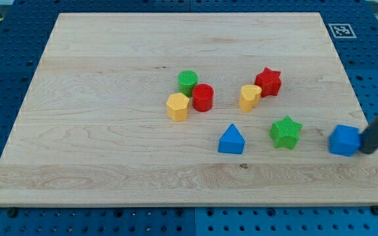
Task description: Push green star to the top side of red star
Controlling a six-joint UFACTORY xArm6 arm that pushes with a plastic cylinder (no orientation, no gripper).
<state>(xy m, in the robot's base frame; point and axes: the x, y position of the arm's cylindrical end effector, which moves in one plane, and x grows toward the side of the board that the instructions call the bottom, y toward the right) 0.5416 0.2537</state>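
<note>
Claw: we carry none, so released or clenched does not apply; our arm ends in a dark rod.
Tip (366, 151): our tip rests at the view's right edge of the blue cube (344, 140), touching or just beside it, well to the view's right of the green star.
Green star (285, 132): our landmark, lying flat on the surface (110, 78), apart from every other block.
Red star (268, 82): toward the view's top of the green star, a little to its left.
Yellow block (249, 97): touching the red star's lower left, up and left of the green star.
Blue triangle (231, 139): left of the green star, slightly lower.
Red cylinder (203, 97), green cylinder (188, 82), second yellow block (178, 106): a touching cluster far left and above the green star.
</note>
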